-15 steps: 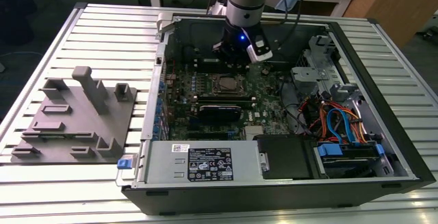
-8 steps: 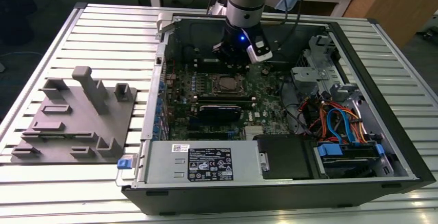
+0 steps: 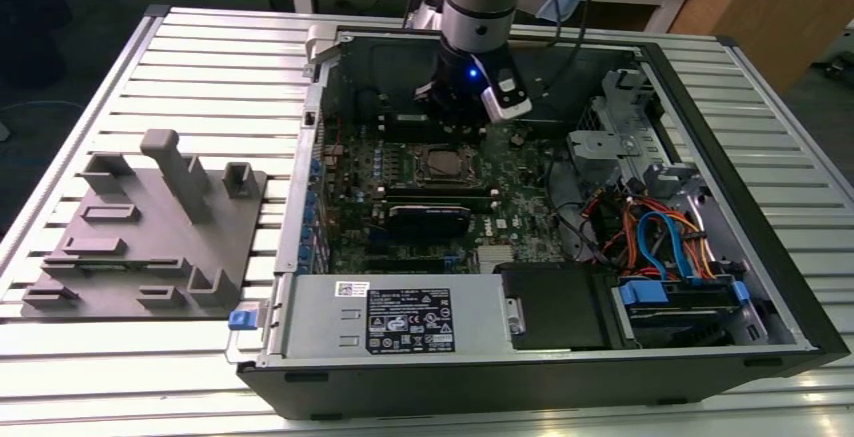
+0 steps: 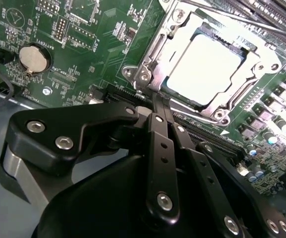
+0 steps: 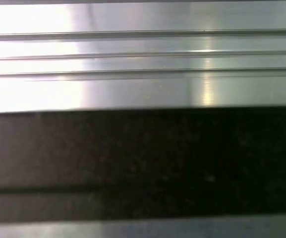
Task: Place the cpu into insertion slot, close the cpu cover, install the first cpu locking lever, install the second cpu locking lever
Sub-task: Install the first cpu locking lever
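**Chip seated, gripper closed beside the socket**

Ribbed aluminium slats form the work table (image 3: pixel 174 47), which stands in a room with wooden desks and a wooden panel behind it. On the exterior view's left lies a grey fixture plate (image 3: pixel 140 242) with upright blocks and pegs. An open computer case (image 3: pixel 747 287) lies on its side across the middle of the table, its green motherboard (image 3: pixel 354 192) facing up. A silver power supply (image 3: pixel 400 317) along the near edge carries a white and a black label with small print that cannot be made out, and a blue tab sits just beside its corner. Orange and blue cables (image 3: pixel 654 237) bundle toward the exterior view's right.

The arm reaches down into the case, with the gripper (image 3: pixel 461 112) above the board's far part. In the second wrist view the gripper (image 4: pixel 155 101) has its black fingers (image 4: pixel 160 148) pressed together, grasping nothing, tips just beside the socket's corner. The cpu (image 4: pixel 204 69) lies in the insertion slot (image 4: pixel 170 91), and the cpu cover (image 4: pixel 261 59) frames it, lying down around the chip. A coin battery (image 4: pixel 33 58) sits well apart on the board, white lettering nearby unreadable.
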`<state>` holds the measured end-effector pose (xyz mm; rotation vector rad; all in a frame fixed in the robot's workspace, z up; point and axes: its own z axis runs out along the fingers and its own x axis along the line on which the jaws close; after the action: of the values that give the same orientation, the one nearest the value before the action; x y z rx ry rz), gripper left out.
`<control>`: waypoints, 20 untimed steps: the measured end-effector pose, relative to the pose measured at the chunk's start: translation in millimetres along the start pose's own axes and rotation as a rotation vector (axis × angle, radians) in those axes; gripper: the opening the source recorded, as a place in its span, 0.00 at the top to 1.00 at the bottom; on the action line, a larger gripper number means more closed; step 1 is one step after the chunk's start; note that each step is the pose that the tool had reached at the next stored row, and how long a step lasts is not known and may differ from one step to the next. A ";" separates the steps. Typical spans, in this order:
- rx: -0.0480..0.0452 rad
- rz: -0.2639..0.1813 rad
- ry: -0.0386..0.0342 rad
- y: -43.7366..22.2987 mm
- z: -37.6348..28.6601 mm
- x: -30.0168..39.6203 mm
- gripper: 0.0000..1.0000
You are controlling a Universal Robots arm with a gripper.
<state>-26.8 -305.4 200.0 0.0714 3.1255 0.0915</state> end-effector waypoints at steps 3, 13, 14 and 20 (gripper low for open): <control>0.0061 0.000 0.0004 -0.3 1.9 0.1 0.89; 0.0054 0.000 -0.0003 -0.1 -0.1 0.0 0.89; 0.0054 0.000 -0.0003 0.0 -0.4 0.0 0.89; 0.0211 0.000 -0.0007 -0.4 1.4 0.0 0.89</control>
<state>-26.8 -305.7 198.6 0.0711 3.1260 0.0585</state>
